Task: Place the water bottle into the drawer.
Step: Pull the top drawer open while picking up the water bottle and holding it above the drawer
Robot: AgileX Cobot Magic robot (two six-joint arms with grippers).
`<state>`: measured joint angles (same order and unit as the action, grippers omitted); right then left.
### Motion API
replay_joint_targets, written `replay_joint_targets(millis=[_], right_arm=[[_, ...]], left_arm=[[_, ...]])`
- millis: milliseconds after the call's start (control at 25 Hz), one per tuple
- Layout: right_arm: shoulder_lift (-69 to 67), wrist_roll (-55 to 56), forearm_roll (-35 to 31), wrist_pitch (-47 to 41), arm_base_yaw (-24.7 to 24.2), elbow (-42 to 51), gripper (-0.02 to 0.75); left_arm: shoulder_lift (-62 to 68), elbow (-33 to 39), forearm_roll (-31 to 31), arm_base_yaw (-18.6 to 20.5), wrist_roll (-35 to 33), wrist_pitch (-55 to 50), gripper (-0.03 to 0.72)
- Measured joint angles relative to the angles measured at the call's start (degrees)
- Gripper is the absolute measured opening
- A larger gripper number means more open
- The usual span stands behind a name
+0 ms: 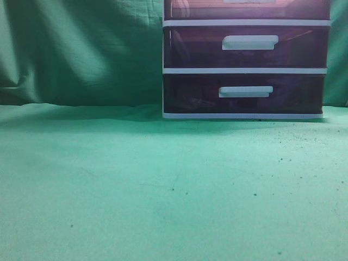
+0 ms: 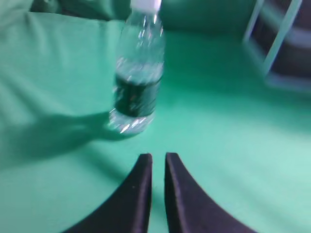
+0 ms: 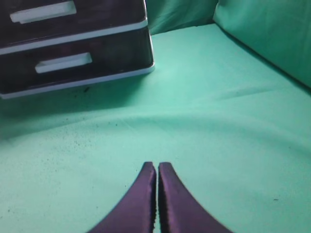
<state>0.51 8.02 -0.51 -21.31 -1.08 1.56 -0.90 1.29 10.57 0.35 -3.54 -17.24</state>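
A clear water bottle (image 2: 137, 77) with a white cap and dark label stands upright on the green cloth, seen only in the left wrist view, ahead of my left gripper (image 2: 158, 156). The left jaws are shut with a thin gap and hold nothing. A dark drawer unit (image 1: 246, 60) with white frames and white handles stands at the back right in the exterior view, all drawers closed. It also shows in the right wrist view (image 3: 73, 46), far ahead and left of my right gripper (image 3: 157, 165), which is shut and empty. Neither gripper shows in the exterior view.
Green cloth (image 1: 163, 185) covers the table and hangs as a backdrop behind. The drawer unit's corner (image 2: 282, 43) shows at the upper right of the left wrist view.
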Motion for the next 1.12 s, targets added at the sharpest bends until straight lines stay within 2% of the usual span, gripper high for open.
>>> replay_joint_targets(millis=[80, 200, 480, 560, 680, 760, 840, 960, 1040, 1120], right_arm=[[0.00, 0.00, 0.00, 1.66, 0.00, 0.00, 0.000], [0.00, 0.00, 0.00, 6.40, 0.00, 0.00, 0.000], [0.00, 0.00, 0.00, 14.20, 0.00, 0.00, 0.000], [0.00, 0.00, 0.00, 15.49, 0.00, 0.00, 0.000], [0.00, 0.00, 0.00, 17.16, 0.00, 0.00, 0.000], [0.00, 0.00, 0.00, 17.34, 0.00, 0.00, 0.000], [0.00, 0.00, 0.00, 17.48, 0.00, 0.00, 0.000], [0.00, 0.00, 0.00, 17.48, 0.00, 0.00, 0.000], [0.00, 0.00, 0.00, 17.48, 0.00, 0.00, 0.000], [0.00, 0.00, 0.00, 17.48, 0.00, 0.00, 0.000]], left_arm=[[0.00, 0.00, 9.40, 0.00, 0.98, 5.08, 0.074], [0.00, 0.00, 16.62, 0.00, 1.67, 13.21, 0.074], [0.00, -0.29, 20.88, 0.00, 2.97, 23.24, 0.074], [0.00, -3.11, 18.27, 0.00, 3.36, 19.88, 0.074], [1.02, -11.28, 8.86, 0.00, 3.54, 11.91, 0.074], [4.07, -16.96, 5.15, 0.00, 3.29, 6.20, 0.074], [8.45, -21.42, 3.57, 0.00, 0.80, 0.72, 0.074], [16.07, -26.81, 2.59, 0.00, -7.41, -6.64, 0.074], [20.10, -28.69, 2.36, 0.00, -11.37, -8.15, 0.074], [23.96, -29.47, 2.36, 0.00, -12.56, -6.92, 0.074]])
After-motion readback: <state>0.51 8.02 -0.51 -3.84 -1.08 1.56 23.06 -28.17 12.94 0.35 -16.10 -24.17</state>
